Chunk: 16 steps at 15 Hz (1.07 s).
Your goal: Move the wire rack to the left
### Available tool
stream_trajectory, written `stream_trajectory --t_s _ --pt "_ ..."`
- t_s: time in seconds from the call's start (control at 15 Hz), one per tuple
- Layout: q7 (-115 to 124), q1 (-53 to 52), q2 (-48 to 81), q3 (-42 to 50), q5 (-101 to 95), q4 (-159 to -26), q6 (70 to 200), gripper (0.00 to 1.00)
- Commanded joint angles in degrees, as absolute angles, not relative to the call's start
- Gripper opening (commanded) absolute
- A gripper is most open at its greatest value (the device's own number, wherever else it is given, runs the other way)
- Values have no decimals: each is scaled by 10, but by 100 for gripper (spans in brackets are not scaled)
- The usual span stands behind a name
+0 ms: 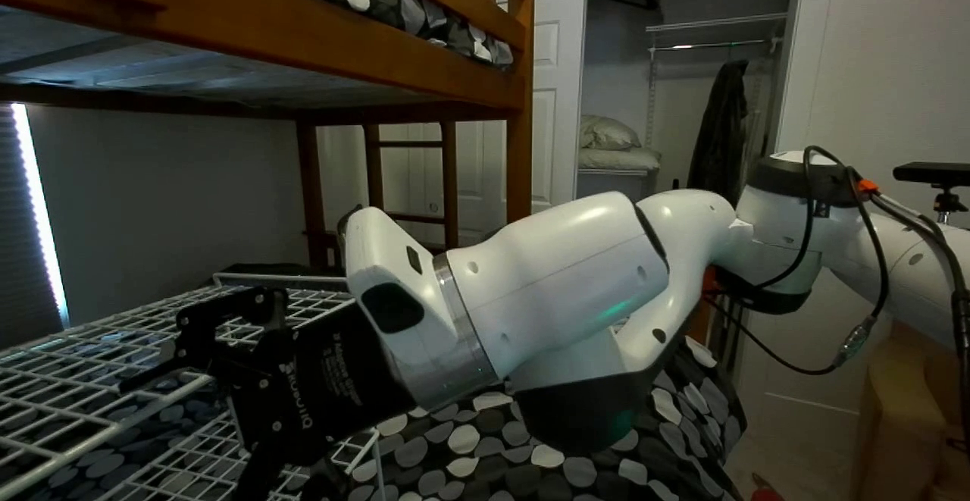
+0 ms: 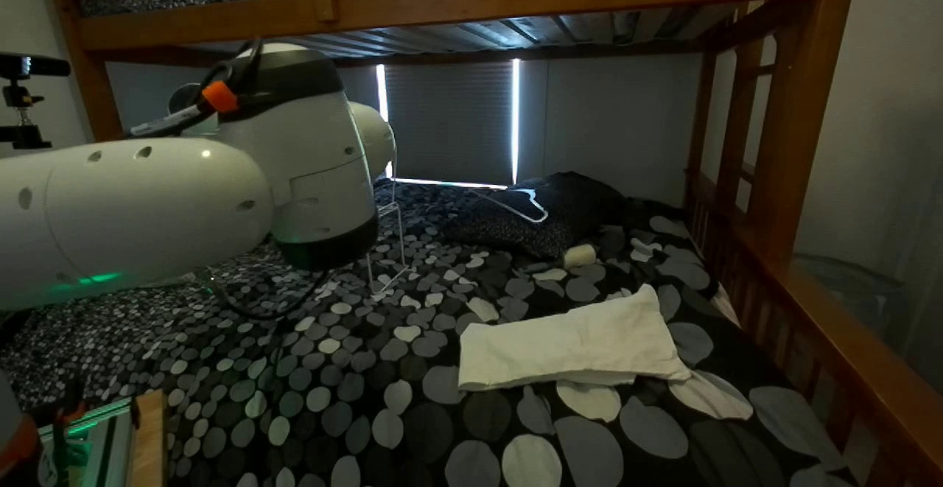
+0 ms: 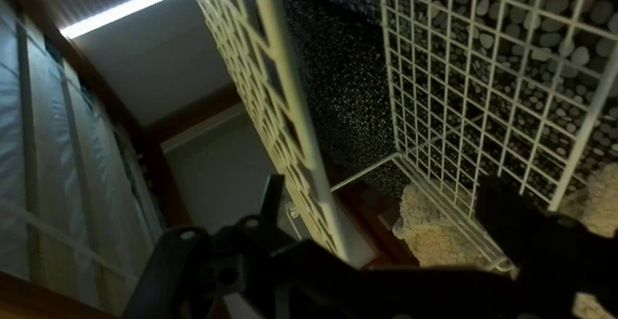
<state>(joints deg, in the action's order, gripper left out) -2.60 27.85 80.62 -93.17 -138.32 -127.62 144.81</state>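
The white wire rack [image 1: 114, 429] stands on the dotted bed at lower left in an exterior view. Its upper and lower grid tiers both show there. In an exterior view only a wire leg and a small part of it [image 2: 401, 236] show behind the arm. My gripper [image 1: 189, 436] is open at the rack's near edge, one finger above the upper tier and one below it. In the wrist view the upper tier's edge bar [image 3: 294, 97] runs between the spread fingers [image 3: 380, 193]. The right finger is in front of the lower tier [image 3: 444, 82]; contact cannot be told.
The wooden bunk-bed frame [image 1: 424, 69] spans overhead, with posts at the sides. A folded white cloth [image 2: 567, 347], a dark pillow [image 2: 582, 211] and a hanger [image 2: 541, 214] lie on the bed. A cream fleecy thing [image 3: 439, 232] shows below the rack in the wrist view.
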Motion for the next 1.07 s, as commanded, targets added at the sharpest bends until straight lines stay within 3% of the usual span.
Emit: stream_trajectory --t_s 0.0,0.47,1.0 --pt "66 319 730 -982 -1273 -1335 1384 100" --pt "106 400 689 -1140 -1026 -1393 1206 100" --pt "94 525 742 -1329 -799 -1472 897 100"
